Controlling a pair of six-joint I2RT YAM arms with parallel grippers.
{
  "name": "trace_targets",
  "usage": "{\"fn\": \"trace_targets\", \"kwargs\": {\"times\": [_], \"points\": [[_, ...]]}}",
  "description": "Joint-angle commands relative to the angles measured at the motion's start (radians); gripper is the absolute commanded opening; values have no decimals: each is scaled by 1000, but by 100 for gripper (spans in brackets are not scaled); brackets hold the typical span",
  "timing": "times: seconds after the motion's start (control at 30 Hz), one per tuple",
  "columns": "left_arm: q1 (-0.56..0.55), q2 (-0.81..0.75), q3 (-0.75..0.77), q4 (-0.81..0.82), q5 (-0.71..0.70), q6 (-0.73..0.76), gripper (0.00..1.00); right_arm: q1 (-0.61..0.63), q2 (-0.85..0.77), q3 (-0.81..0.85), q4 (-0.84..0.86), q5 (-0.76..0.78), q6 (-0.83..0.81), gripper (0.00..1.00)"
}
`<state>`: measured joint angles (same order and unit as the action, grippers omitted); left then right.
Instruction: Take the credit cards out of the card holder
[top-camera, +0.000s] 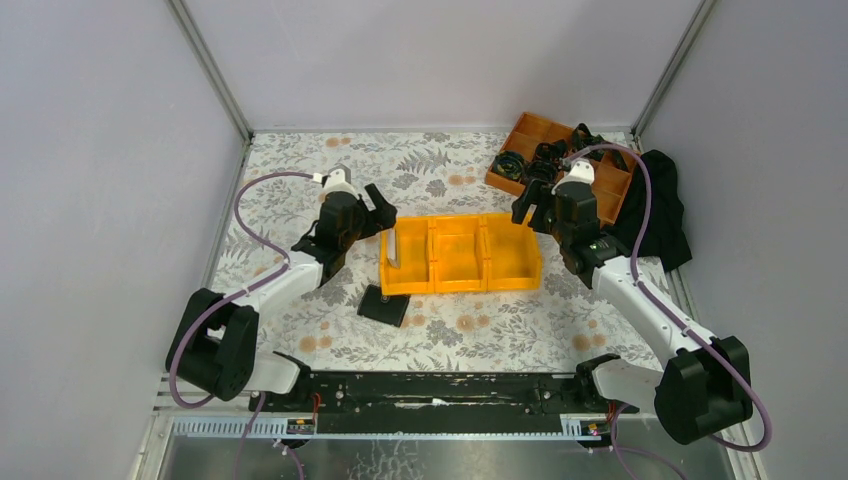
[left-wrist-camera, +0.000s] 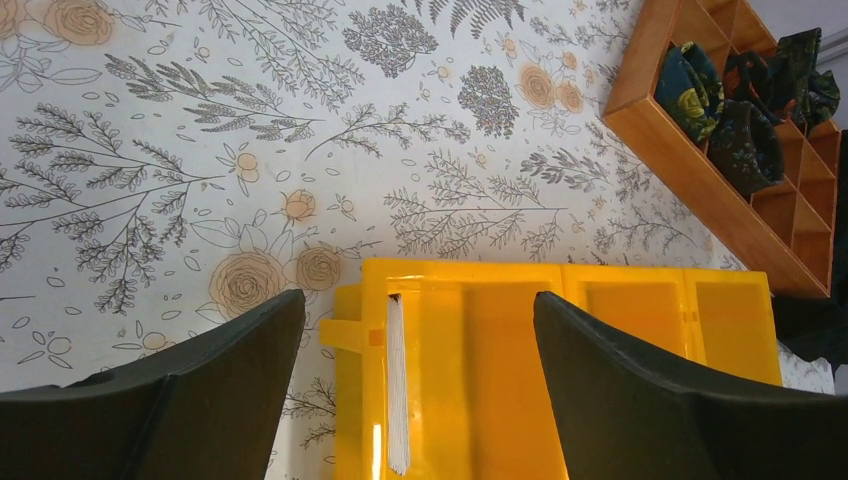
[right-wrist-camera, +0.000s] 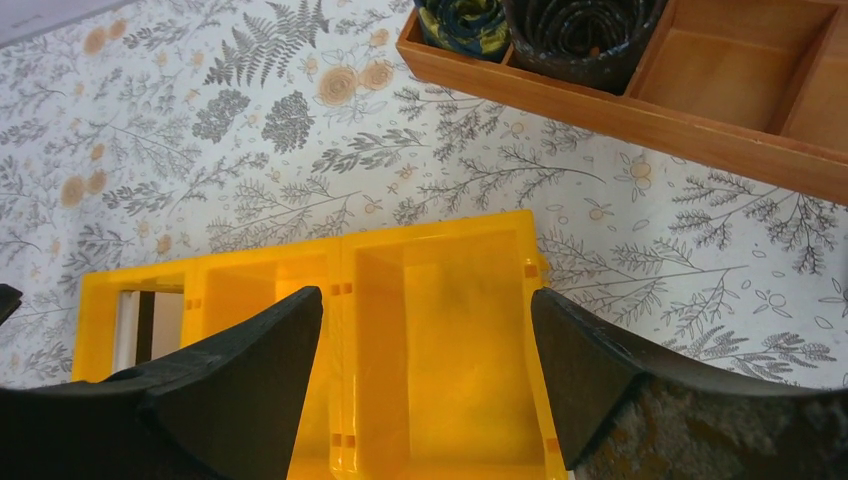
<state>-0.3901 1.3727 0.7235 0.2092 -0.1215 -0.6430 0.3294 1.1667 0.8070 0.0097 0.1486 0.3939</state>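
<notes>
Top view: left gripper (top-camera: 376, 205), wide open and empty, hovers at the left end of the yellow three-compartment plastic bin (top-camera: 460, 285). Right gripper (top-camera: 528, 198), equally open and empty, hangs over the right end. The small black wallet-like card holder (top-camera: 385, 305) lies just in front of the bin.
Left wrist view: a thin pale paper pad stands on edge in the end compartment.
Right wrist view: spread fingers (right-wrist-camera: 250, 370) frame the opposite end compartment.

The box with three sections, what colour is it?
The box is bright yellow all over. You can see it best in the right wrist view.

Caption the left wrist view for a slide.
Open left gripper above the yellow bin, a paper pad standing on edge in its end compartment; wooden tray beyond.
</notes>
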Motion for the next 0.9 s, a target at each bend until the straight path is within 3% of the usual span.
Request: {"fn": "trace_targets", "kwargs": {"times": [0.0, 0.43, 0.57, 0.73, 0.87], "points": [[-13, -1, 0, 5, -18, 22, 92, -10, -22, -5, -2, 3, 15, 84], [-15, -9, 0, -3, -23, 29, 95, -14, 27, 18, -3, -23, 11, 84], [-33, -1, -2, -13, -39, 37, 95, -14, 58, 48, -72, 31, 4, 85], [-130, 30, 39, -82, -176, 87, 94, -14, 106, 67, -162, 131, -9, 85], [-145, 49, 62, -133, -226, 88, 94, -13, 139, 57, -166, 145, -24, 83]]}}
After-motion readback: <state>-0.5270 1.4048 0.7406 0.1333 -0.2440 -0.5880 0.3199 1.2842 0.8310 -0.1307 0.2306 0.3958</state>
